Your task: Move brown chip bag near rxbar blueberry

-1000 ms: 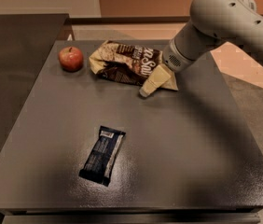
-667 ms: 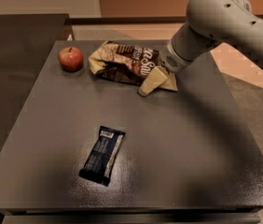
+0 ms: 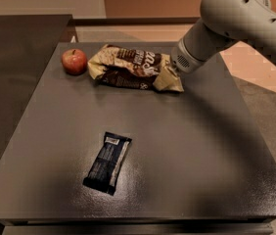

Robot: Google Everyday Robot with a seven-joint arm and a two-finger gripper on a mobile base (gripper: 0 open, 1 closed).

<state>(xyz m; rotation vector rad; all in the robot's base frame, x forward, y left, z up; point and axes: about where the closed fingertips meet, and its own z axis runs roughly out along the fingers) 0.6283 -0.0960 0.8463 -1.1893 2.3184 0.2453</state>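
Grey arm [image 3: 226, 18] slanted down, pincer [image 3: 172, 72] at brown chip bag [image 3: 128, 66]

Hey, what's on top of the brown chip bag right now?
Only the gripper at the right end of the brown chip bag; nothing else lies on it. The gripper's tip is in view, touching the bag.

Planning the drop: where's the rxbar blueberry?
Camera view: rxbar blueberry lies on the table, front left; the gripper is at the right end of the brown chip bag.
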